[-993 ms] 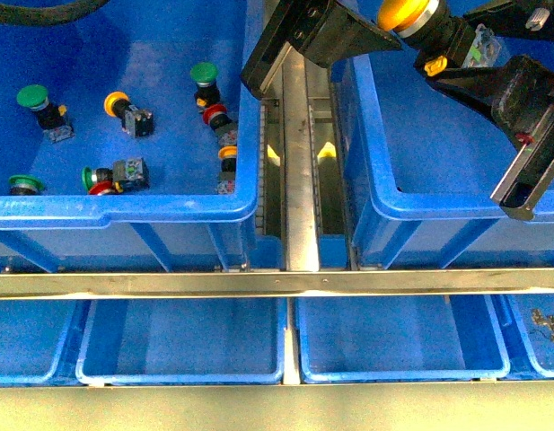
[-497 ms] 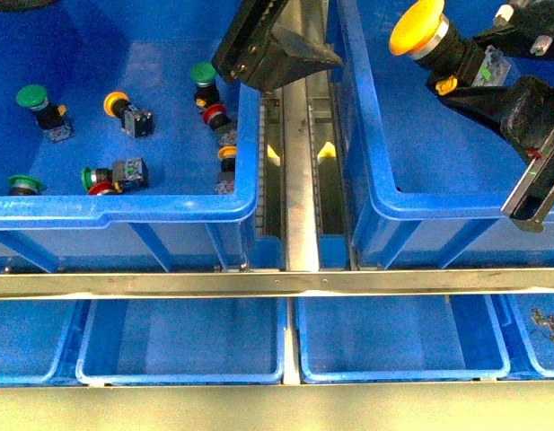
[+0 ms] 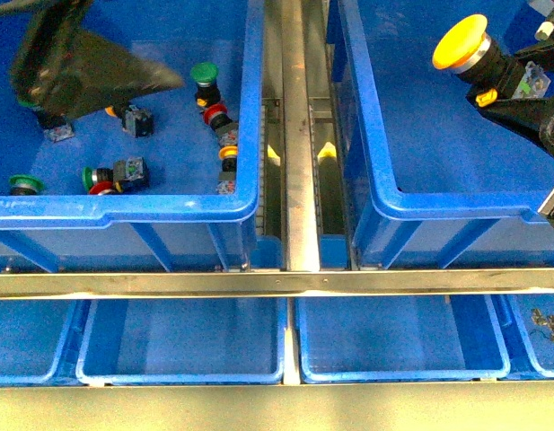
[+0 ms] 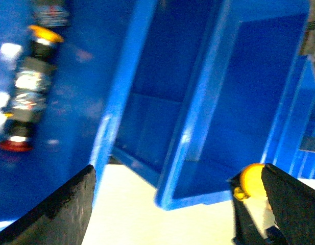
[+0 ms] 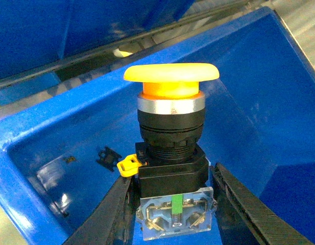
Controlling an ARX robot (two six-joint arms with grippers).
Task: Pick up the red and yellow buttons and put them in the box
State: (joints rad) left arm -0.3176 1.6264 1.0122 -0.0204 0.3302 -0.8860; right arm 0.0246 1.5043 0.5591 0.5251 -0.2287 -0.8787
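Swung across since the earlier frame, the left gripper (image 3: pixel 83 67) now blurs over the upper left of the front view, above the left crate (image 3: pixel 124 208); its jaws stand wide apart, empty. At lower left of that crate lie red (image 3: pixel 102 188) and green (image 3: pixel 23 184) switches. Further off, upper right, the right gripper (image 5: pixel 172 204) clamps the yellow button (image 3: pixel 462 43) over the box (image 3: pixel 384 202).
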